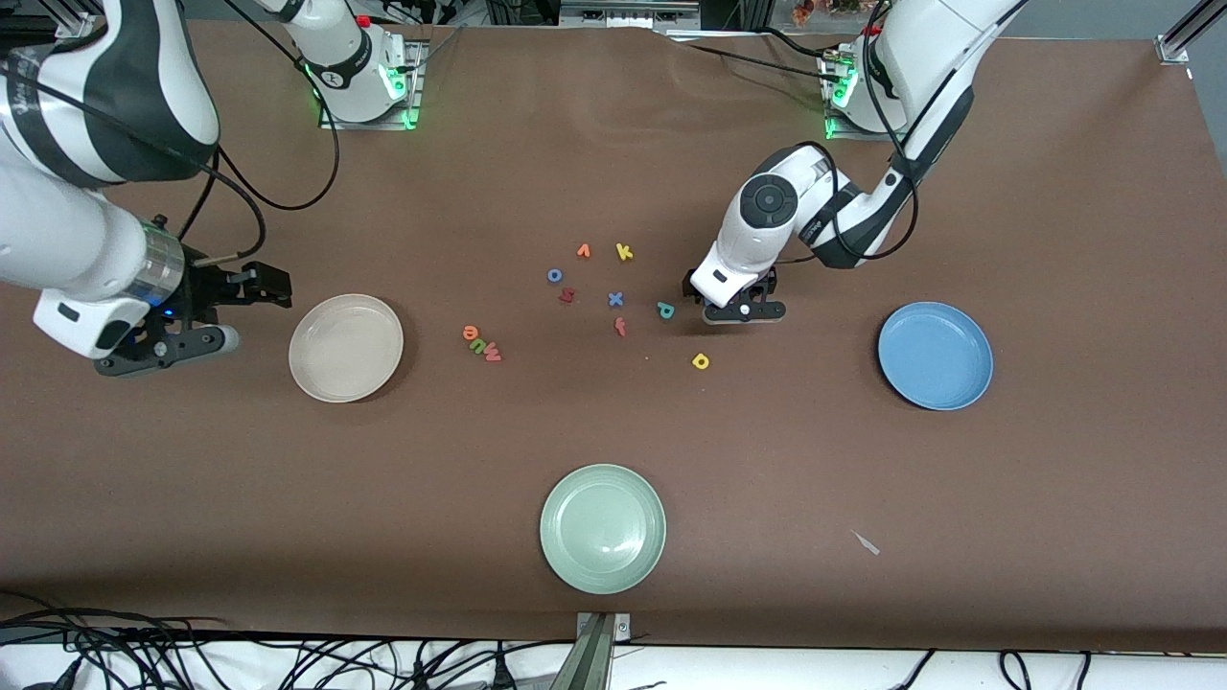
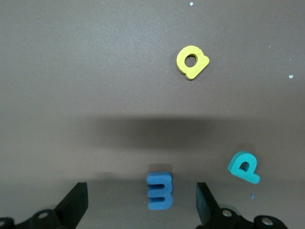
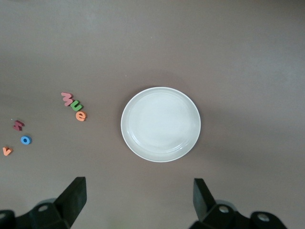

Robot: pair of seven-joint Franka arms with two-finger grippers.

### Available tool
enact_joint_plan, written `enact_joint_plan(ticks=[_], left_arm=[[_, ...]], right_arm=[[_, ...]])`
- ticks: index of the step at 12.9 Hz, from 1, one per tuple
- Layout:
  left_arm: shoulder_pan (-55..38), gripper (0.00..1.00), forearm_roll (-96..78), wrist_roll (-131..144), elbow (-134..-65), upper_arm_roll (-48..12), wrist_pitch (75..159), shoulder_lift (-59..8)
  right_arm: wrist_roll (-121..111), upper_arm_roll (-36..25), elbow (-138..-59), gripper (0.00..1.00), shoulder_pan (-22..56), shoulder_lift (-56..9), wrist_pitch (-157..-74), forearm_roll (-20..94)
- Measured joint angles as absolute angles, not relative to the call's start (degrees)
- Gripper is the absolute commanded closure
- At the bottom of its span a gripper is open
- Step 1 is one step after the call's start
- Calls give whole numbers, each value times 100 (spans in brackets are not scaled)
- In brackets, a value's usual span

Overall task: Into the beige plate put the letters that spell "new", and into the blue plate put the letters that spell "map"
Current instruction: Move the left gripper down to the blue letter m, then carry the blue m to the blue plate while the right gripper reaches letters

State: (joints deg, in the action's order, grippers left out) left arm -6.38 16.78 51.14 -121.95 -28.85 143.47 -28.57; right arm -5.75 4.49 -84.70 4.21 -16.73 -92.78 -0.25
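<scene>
Blue m (image 2: 159,191): small foam letter, flat on worktop (image 1: 613,144), between left gripper (image 2: 140,202) fingers, apart. Right gripper (image 3: 138,202) fingers apart, near beige plate (image 1: 346,347).

High front camera facing both arms, wrist cameras looking straight down close, all sharing the table (image 1: 613,594)

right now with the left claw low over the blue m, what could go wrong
1. The left claw is open around the blue m, but the teal p lies close beside one finger; closing or descending might nudge it.
2. The green u, orange e and pinkish-red m sit packed together, so the right claw, open beside the beige plate, may drag a neighbour when picking one.
</scene>
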Motion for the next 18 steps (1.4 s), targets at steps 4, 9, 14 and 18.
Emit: enact_joint_plan(ticks=[4,9,14,18], left_arm=[[-750,17,1679,5210,-12115,-2887,14347,-3044],[-829,50,1679,5255,-12114,-2887,14347,-3164],[-863,89,1901,5289,-12099,-2885,14338,-3187],[-860,100,1947,5292,-11951,-2867,13948,-3179]], right_arm=[[-575,456,-8485,1,506,-1752,-9244,-25],[-591,374,-8577,0,521,-2049,-9267,-25],[-625,312,-9138,1,511,-2063,-10048,564],[243,868,-9852,1,533,-2083,-11242,611]])
